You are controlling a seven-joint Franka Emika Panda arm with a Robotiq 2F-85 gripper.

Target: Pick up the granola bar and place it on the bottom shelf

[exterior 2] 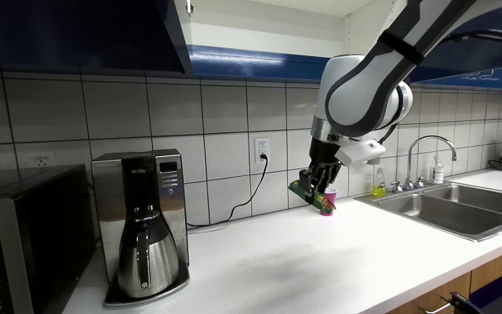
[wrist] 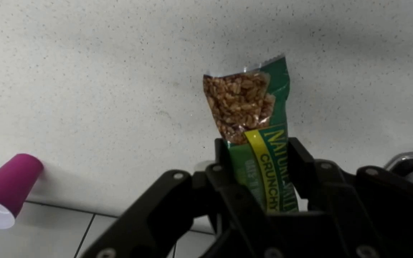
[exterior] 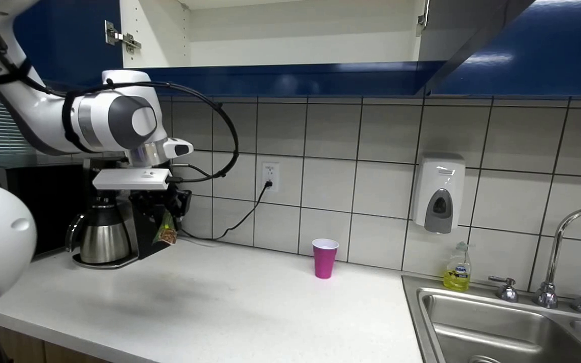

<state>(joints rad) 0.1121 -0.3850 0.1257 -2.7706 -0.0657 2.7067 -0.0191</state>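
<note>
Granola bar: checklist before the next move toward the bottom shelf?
1. Granola bar held: ok, gripper shut on it.
2. Bar off countertop: ok, raised above it.
3. Pink cup clear of gripper: ok, apart in the wrist view.
4. Cabinet open: ok, interior visible.
5. Gripper up at cabinet height: not ok, below it in both exterior views.
6. Bottom shelf free: cannot tell, upper surface hidden above the blue panel.
</note>
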